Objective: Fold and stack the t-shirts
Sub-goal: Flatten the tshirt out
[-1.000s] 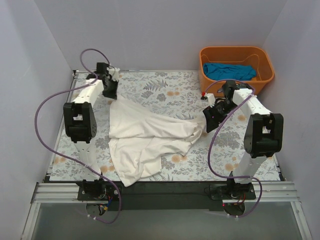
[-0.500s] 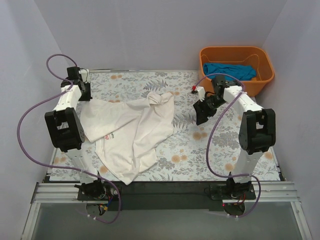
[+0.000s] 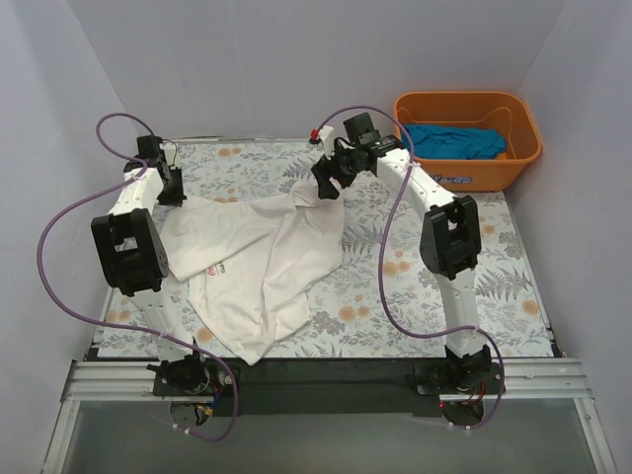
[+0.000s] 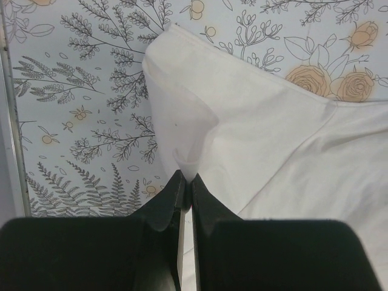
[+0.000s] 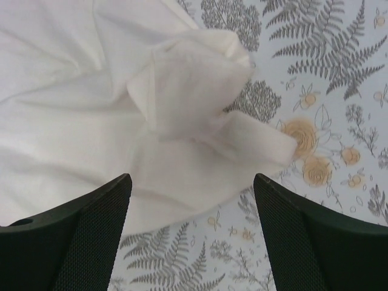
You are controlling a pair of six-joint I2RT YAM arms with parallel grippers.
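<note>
White t-shirt lies crumpled on floral surface, left of centre. Left jaws closed tight, pinching shirt's far-left edge. Right jaws wide apart, holding nothing, hovering over shirt's bunched far corner. Teal-blue t-shirt lies in orange basket, far-right corner.

Soft matt cloth t-shirt, seemingly glossy orange plastic basket

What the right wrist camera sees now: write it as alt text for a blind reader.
A crumpled fold of the white t-shirt lies on the floral tablecloth, seen from above. The right arm's two black fingers stand wide apart, holding nothing.
</note>
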